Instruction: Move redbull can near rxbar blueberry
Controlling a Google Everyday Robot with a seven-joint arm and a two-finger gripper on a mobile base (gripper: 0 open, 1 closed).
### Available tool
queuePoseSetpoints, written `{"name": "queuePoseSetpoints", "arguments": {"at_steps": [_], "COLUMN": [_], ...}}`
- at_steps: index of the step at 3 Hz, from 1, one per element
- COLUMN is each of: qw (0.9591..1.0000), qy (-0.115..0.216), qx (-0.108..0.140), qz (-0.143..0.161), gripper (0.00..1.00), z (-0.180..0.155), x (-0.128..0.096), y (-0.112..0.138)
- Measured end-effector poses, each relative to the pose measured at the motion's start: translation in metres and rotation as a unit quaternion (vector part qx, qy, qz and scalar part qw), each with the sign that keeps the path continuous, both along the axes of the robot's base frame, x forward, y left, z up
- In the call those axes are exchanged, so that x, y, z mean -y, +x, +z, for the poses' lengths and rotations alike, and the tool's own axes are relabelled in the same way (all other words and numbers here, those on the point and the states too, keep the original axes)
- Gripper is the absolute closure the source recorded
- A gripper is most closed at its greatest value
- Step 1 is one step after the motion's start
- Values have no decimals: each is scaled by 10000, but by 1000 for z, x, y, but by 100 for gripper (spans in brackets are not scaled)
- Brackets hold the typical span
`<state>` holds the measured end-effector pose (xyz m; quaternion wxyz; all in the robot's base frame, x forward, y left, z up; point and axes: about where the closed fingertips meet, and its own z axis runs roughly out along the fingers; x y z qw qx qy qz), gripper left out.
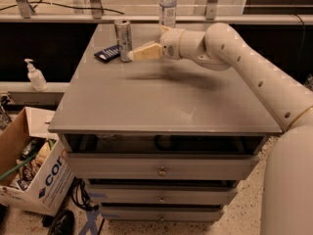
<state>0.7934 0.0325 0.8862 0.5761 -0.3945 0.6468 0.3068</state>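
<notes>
The redbull can (pixel 123 39) stands upright at the far left of the grey table (pixel 161 102). The rxbar blueberry (pixel 107 53), a flat dark blue wrapper, lies right beside it on its left, close to touching. My gripper (pixel 133 54) reaches in from the right, low over the table, with its tan fingers (pixel 146 52) pointing at the foot of the can. It is open and holds nothing; its tips are just right of the can.
A clear plastic bottle (pixel 167 6) with a white cap stands at the table's back edge behind my wrist. Left of the table, a soap dispenser (pixel 35 76) sits on a ledge and a cardboard box (pixel 36 180) stands on the floor. Drawers are below the table top.
</notes>
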Motion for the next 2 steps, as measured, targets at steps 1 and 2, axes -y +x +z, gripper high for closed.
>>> {"name": "queuePoseSetpoints", "arguments": {"at_steps": [1,2], "qw": [10000,10000], "qy": [16,16], "qx": [37,37], "qz": [-43,-43], "gripper": [0,0], "z": [8,8], "x": [43,43], "y": [-18,-18]}}
